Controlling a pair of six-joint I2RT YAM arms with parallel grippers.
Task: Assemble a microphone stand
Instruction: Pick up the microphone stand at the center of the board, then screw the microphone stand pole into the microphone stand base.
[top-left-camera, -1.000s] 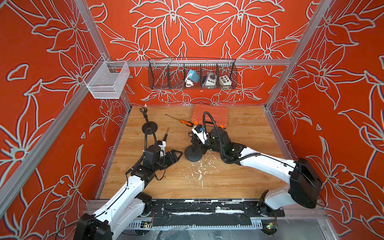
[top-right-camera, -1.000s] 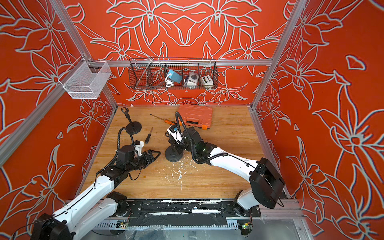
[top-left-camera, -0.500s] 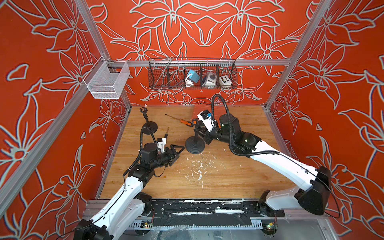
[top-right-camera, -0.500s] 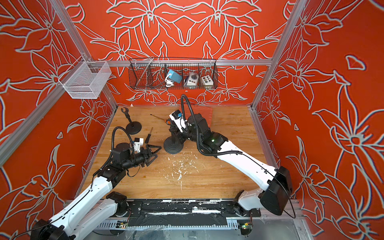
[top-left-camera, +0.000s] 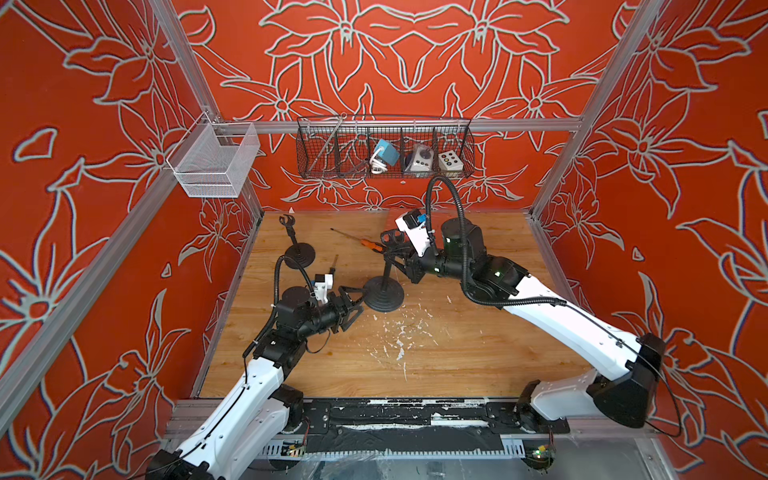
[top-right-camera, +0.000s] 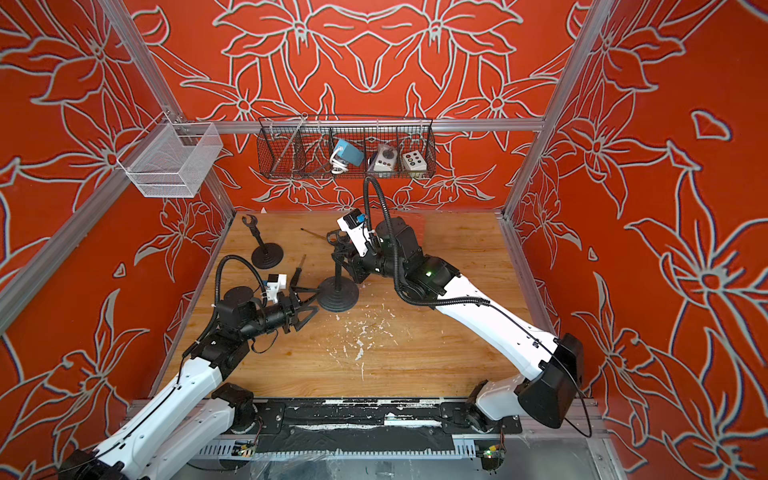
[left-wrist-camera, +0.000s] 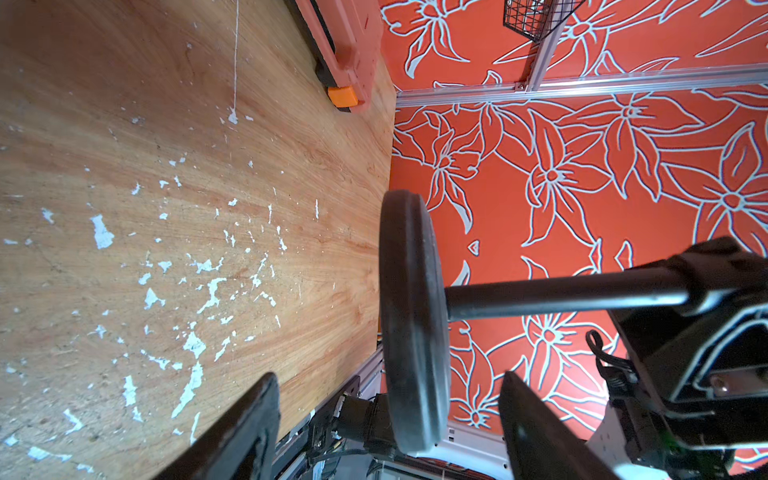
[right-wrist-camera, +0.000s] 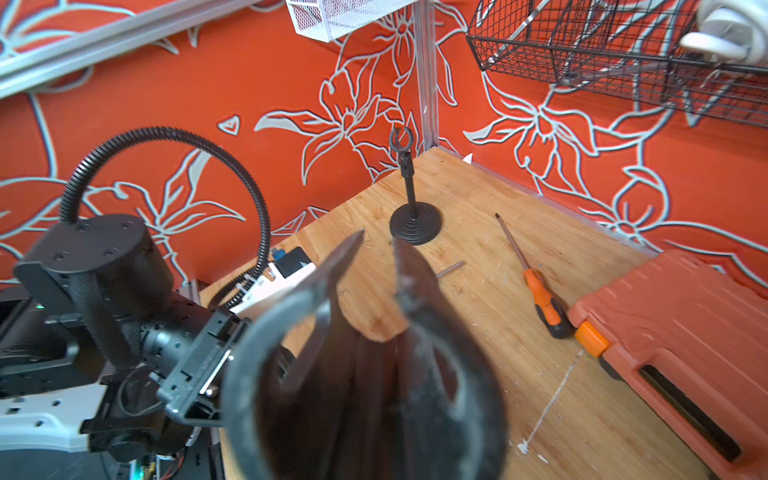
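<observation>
Seemingly near done: the right hand (top-left-camera: 398, 261) is clenched on the pole (top-left-camera: 387, 277) just under the clip (top-left-camera: 392, 237), while the left hand (top-left-camera: 360, 300) is released, its fingers either side of the base (top-left-camera: 384, 296) rim without gripping. Base, pole and clip look joined; probably only tightening and standing it on the desk (top-left-camera: 457, 353) are left. Another stand (top-left-camera: 297, 254) is upright near the far wall.

toolcase (right-wrist-camera: 681, 332): cut off by edge; mostly behind right arm in both top views
right gripper (right-wrist-camera: 378, 241): blurred close-up, contact with stand pole (left-wrist-camera: 561, 293) unreadable
</observation>
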